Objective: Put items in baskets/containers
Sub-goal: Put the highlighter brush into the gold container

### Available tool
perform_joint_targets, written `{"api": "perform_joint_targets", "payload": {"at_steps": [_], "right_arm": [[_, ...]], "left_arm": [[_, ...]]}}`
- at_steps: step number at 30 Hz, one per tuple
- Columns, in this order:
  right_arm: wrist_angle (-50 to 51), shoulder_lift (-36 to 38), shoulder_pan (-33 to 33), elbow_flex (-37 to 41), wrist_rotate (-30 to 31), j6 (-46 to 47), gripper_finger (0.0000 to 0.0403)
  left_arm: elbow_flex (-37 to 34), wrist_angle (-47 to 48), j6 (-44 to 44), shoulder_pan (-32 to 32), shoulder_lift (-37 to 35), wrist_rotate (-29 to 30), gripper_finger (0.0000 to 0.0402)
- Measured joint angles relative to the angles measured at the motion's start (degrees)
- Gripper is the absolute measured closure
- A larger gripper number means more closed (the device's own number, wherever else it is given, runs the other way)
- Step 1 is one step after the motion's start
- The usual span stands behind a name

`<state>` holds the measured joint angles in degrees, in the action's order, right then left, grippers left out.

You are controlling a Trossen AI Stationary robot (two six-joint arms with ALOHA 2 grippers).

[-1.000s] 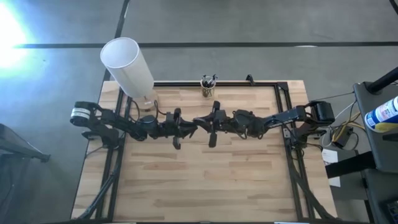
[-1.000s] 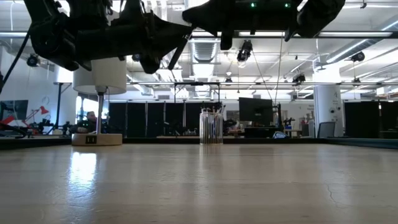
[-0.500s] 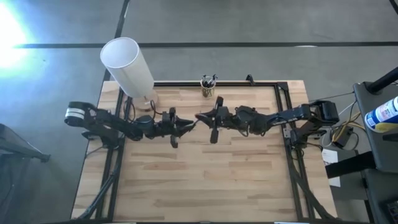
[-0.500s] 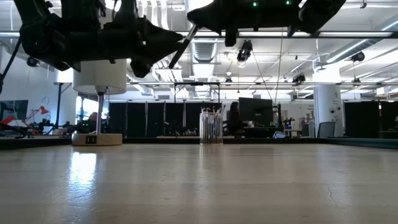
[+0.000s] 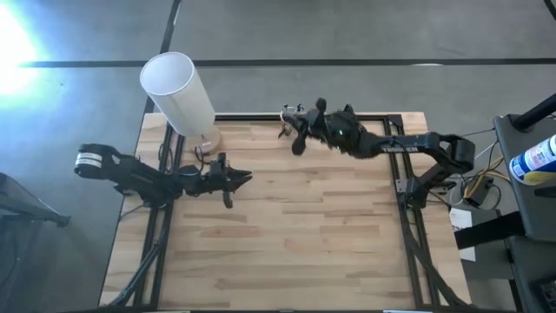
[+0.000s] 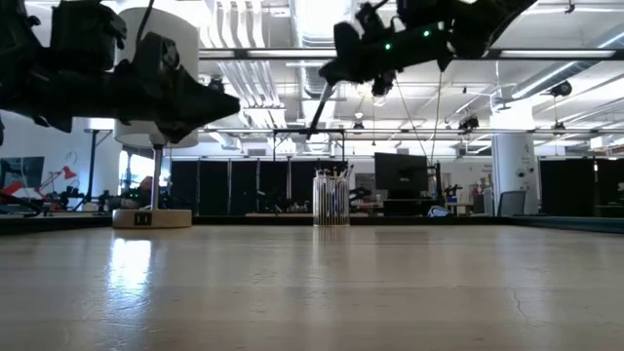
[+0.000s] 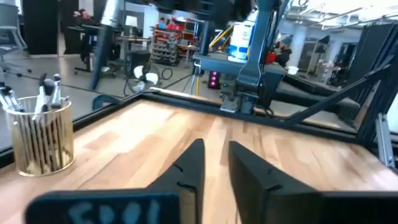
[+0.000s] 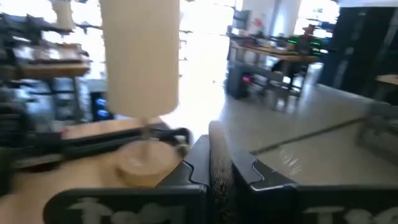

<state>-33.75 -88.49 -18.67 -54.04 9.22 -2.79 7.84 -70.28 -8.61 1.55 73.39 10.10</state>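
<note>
The clear yellowish cup [image 6: 331, 200] stands at the table's far edge with several brushes upright in it; it also shows in the left wrist view [image 7: 40, 140]. My right gripper [image 6: 338, 66] is high over the cup, shut on one thin dark brush [image 6: 320, 112]. In the high view my right gripper [image 5: 298, 122] covers most of the cup. My left gripper [image 5: 247, 178] hovers over the table's left middle, open and empty, with a narrow gap between its fingers in the left wrist view [image 7: 214, 171]. My right gripper pinches the brush near its upper end [image 8: 219, 163] between its two fingers. The brush is lifted clear and hangs slanting below the fingers, with its lower end [image 6: 312, 129] above the cup's brushes.
A big white cylinder [image 5: 178, 87] on a round wooden base [image 8: 146, 163] stands at the far left corner, well to the left of the cup. A black frame [image 5: 395, 130] runs along the table's edges. Bare wooden tabletop [image 5: 295, 243] fills the middle and near side.
Both grippers met over the table's middle with the brush between them. My right gripper has since carried the brush toward the far edge, over the cup. My left gripper, now without the brush, has drawn back toward the table's left edge.
</note>
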Motion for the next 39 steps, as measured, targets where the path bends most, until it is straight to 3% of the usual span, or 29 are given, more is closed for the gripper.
{"api": "perform_joint_targets", "payload": {"at_steps": [6,15,27,39], "right_arm": [[5.7,-3.7,-7.8,-6.6,-0.1,-2.7,0.0392],[16.9,-10.8,-13.6,-13.6,-0.7,-3.0,0.0392],[13.0,-20.3,-16.7,-13.9,-5.2,0.7,0.0392],[13.9,-23.6,-16.6,-15.3,-5.2,1.3,0.0391]], "left_arm": [[-2.0,0.2,1.3,0.7,-1.4,-0.1,0.0396],[-2.5,0.2,1.3,2.2,-1.6,-0.1,0.0401],[-2.5,1.0,1.2,2.2,-1.6,-0.1,0.0401],[-2.5,1.3,1.2,2.4,-1.5,-0.2,0.0401]]}}
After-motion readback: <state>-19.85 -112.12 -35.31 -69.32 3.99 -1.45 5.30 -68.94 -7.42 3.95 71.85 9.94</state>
